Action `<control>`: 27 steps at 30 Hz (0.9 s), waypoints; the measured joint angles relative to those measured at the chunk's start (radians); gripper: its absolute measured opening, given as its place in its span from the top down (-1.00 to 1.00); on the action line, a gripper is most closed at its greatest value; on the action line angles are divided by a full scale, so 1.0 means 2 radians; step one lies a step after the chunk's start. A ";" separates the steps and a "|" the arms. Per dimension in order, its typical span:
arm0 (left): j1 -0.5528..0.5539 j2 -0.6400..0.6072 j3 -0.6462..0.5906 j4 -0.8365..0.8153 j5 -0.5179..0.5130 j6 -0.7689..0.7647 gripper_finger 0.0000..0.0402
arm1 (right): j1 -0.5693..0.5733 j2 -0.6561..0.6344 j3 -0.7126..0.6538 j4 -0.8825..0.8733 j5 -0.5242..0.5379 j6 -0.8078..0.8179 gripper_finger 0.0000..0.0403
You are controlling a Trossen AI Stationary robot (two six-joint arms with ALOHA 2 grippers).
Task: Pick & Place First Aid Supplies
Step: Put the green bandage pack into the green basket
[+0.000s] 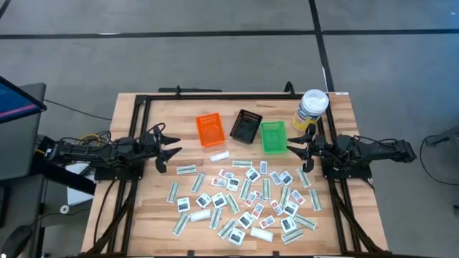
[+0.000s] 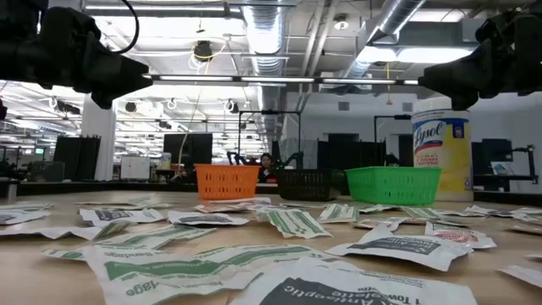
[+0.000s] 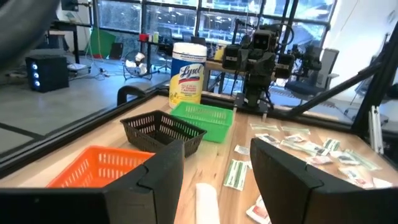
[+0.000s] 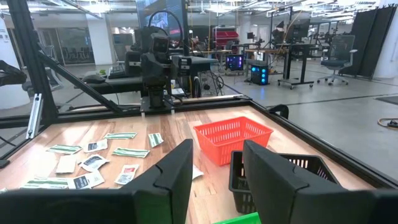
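At table's left edge: left gripper [image 1: 174, 149], raised off the wood, fingers partly open, nothing between them; aimed across the table toward the bins. Closest loose item ahead of it: one plain white packet [image 1: 219, 156], lying alone just below the orange bin [image 1: 210, 130].

At table's right edge: right gripper [image 1: 292, 150], also raised, fingers parted with a clear gap, holding nothing; just beside the green bin [image 1: 272, 136]. Behind it, yellow canister [image 1: 311, 110] with white lid, standing upright at the far right corner.

Between orange and green: black bin [image 1: 247, 126], slightly turned. All three bins apparently without contents, as far as can be told.

Across the near half of the table: first aid packets [image 1: 244, 197], dozens, flat, scattered, many touching or overlapping; squarish white ones mixed with long pale-green strips. None yet in a bin.

Step in hand, judged: first approach for a pick, neither arm committed.

Handling notes, judged:
- Choose an isolated piece, such as the lone white packet, over the crowded middle.
- Descend straight, fingers straddling the short width.
- Expect thin paper to lie flush on wood; press tips to the surface before closing.
- Check for a second packet clinging before carrying to a bin.
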 joint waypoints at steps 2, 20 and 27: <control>0.000 0.002 0.000 0.006 0.010 -0.005 0.08 | 0.000 0.000 0.000 0.000 0.000 0.000 0.33; 0.000 0.318 0.124 0.020 0.082 0.039 0.23 | -0.002 -0.001 -0.001 0.083 0.028 -0.016 0.33; 0.000 0.445 0.155 -0.071 0.078 -0.016 -0.01 | -0.001 -0.001 -0.001 0.083 0.027 0.007 0.33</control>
